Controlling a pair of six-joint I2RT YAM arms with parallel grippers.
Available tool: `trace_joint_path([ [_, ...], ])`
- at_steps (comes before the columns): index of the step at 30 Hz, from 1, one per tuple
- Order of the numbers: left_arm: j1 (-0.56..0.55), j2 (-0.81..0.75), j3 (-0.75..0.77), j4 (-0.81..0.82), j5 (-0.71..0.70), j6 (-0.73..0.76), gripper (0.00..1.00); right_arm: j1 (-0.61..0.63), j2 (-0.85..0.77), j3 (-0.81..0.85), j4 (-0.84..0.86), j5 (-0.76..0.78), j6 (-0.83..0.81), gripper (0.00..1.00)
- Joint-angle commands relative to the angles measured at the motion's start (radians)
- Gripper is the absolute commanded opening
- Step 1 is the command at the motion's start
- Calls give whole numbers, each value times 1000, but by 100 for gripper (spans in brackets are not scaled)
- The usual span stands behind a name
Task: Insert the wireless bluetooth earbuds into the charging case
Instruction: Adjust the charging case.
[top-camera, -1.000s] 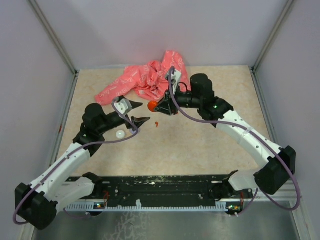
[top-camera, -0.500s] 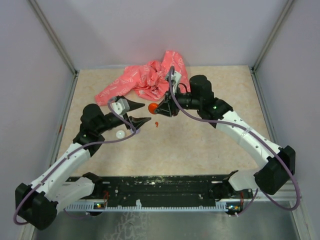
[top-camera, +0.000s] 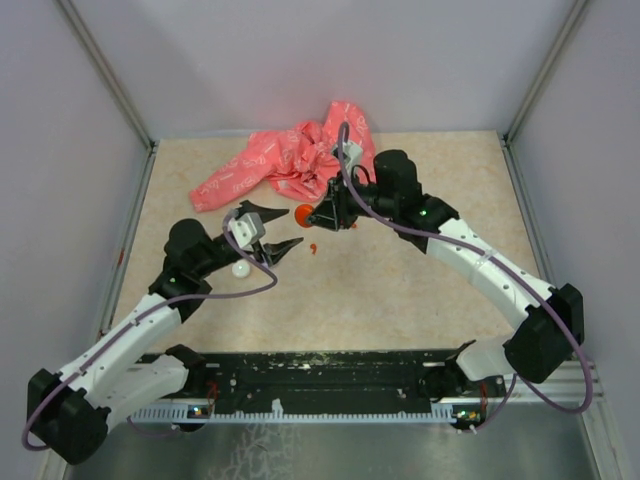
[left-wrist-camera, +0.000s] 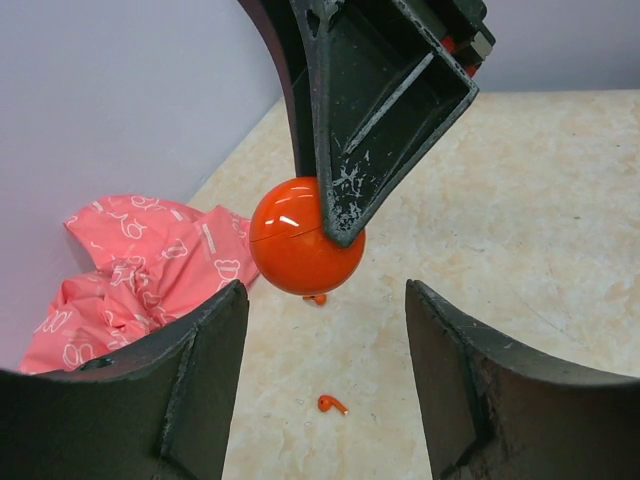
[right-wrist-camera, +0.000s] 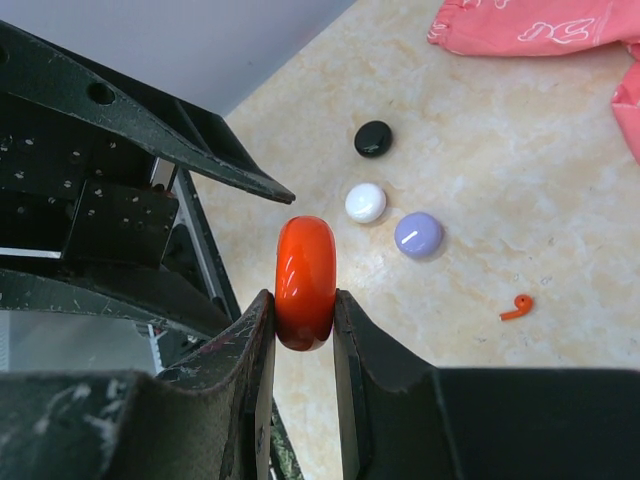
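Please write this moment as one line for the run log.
right gripper: shut on charging case, held in air | left gripper: open, empty, facing case | earbuds: on table, not inserted
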Motion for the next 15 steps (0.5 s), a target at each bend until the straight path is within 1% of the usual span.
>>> trace_joint_path([
  [1, -4, -9, -6, 34, -16, 27, 68, -8, -28, 41, 23, 31, 41, 0],
  [5, -23, -27, -24, 40, -75, 92, 68, -8, -23, 35, 47, 33, 152, 0],
  [10, -73, -52, -58, 44, -165, 217, 68, -6, -6, 12, 84, 31, 329, 0],
  [15, -111, -63, -79, 57, -251, 313, 68, 5, 19, 37, 48, 27, 398, 0],
])
